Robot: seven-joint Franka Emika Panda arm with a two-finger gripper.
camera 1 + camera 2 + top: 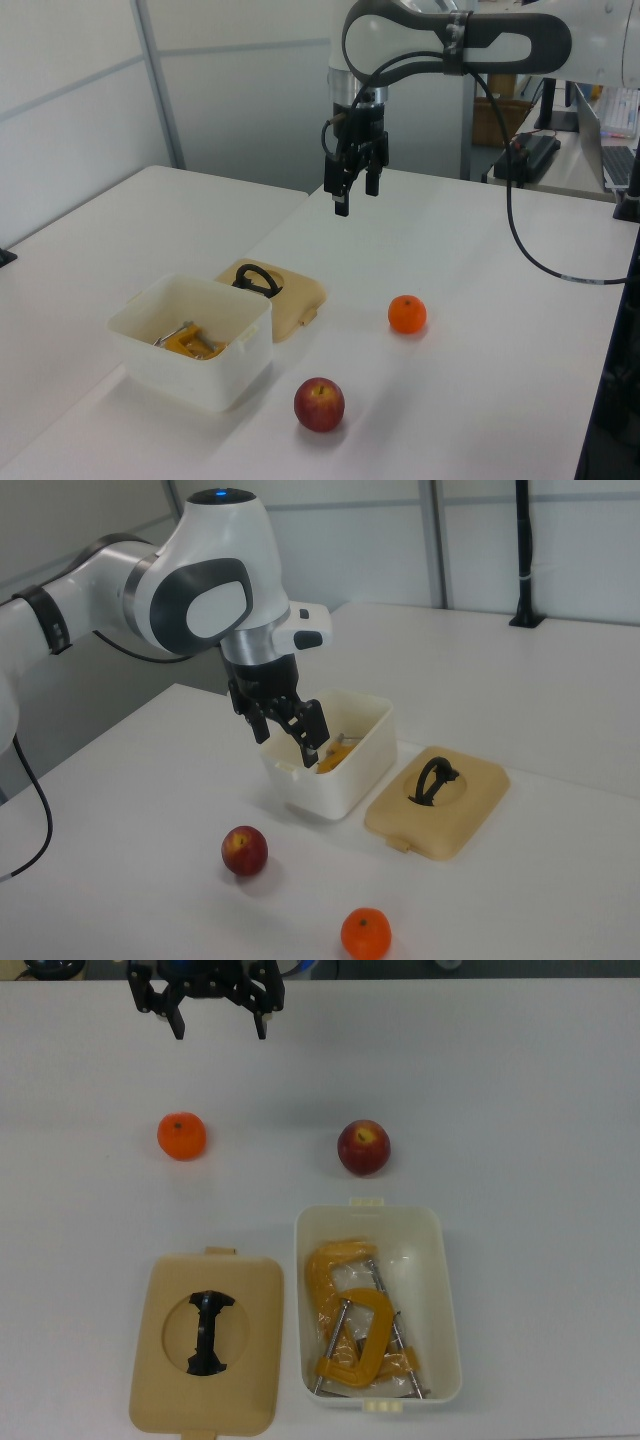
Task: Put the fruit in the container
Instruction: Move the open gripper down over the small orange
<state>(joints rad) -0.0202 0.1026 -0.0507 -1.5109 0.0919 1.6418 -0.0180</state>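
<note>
A: Fingers [179, 1026] spread, nothing between them; gripper [220, 1028] raised high above the bench [540, 1090], close to its far edge in the top view. Why so high?

B: Probably for clearance: open and lifted, free to descend on either fruit, neither yet grasped.

A: Position of the fruit?

B: Orange [182, 1136] bare on the bench, nearest below the gripper, to the top view's left. Apple [363, 1147] well apart from it to the top view's right, just beyond the short end of the container [440, 1260], near but not touching.

A: And the container itself?

B: Open near the front edge, already holding yellow-orange clamps [350, 1325] that fill most of the floor. Lid [165, 1380] laid flat just beside it, handle up, so clear of the opening. Remaining room for two fruits likely tight; resting on top of the clamps probable.
</note>
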